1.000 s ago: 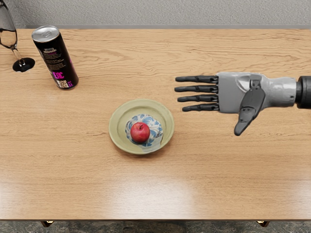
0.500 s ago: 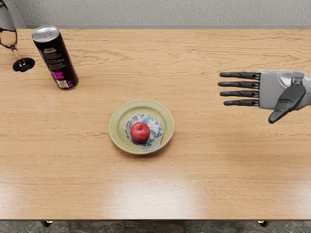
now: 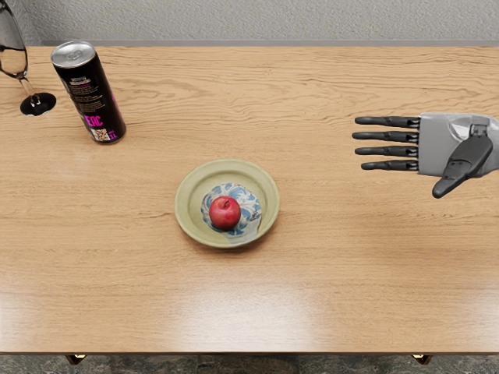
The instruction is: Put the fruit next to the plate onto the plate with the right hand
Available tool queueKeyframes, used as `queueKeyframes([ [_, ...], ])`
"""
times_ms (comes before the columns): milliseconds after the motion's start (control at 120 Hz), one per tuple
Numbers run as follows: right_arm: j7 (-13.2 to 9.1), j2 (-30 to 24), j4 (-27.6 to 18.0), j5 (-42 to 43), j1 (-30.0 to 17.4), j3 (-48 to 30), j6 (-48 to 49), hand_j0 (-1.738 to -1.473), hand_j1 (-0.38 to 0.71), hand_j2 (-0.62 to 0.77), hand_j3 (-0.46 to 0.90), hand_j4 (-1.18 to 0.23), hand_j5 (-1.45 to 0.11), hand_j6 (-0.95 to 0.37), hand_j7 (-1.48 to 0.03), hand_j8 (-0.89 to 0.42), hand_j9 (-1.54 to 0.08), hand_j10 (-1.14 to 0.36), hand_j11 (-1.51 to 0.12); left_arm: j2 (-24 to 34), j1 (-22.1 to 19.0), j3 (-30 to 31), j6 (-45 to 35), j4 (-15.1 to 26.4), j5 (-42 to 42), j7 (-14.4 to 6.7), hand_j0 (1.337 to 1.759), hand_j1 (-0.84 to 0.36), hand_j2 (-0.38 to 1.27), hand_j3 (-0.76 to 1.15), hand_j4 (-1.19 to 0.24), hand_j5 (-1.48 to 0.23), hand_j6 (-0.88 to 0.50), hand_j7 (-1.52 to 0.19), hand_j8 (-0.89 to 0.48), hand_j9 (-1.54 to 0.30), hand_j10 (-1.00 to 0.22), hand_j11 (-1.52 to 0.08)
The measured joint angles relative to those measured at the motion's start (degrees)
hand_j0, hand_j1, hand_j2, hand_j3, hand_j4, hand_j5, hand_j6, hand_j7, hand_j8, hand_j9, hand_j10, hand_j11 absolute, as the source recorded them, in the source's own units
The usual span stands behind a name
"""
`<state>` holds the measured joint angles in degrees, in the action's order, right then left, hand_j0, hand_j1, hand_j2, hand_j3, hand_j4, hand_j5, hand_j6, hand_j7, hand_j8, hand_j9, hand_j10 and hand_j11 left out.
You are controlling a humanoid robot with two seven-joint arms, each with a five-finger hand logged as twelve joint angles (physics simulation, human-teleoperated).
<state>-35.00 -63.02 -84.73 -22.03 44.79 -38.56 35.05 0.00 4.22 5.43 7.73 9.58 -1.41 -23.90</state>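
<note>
Sitting on the plate [image 3: 187,204], the apple [image 3: 224,212] lies well apart from the right hand [image 3: 425,148], off to the left; the hand is flat, fingers spread, holding nothing.

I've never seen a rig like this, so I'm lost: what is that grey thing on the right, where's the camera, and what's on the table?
This is a simulator's render from a humanoid robot's head camera, looking down on a wooden table. The grey thing is its right hand, fingers spread, holding nothing. A red apple sits on a green plate in the middle. A dark can and a wine glass stand at the far left. The left hand isn't visible.
</note>
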Motion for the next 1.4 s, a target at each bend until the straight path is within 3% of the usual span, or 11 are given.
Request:
queueKeyframes([
  [1400, 0.0, 0.0, 0.0, 0.0, 0.0, 0.0, 0.0, -1.658, -0.35, 0.0, 0.0, 0.0, 0.0, 0.0, 0.0, 0.0, 0.0, 0.0, 0.0, 0.0, 0.0, 0.0, 0.0, 0.0, 0.0, 0.0, 1.658, 0.34, 0.0, 0.0, -0.01, -0.01, -0.01, -0.01, -0.01, -0.01, -0.01, -0.01],
])
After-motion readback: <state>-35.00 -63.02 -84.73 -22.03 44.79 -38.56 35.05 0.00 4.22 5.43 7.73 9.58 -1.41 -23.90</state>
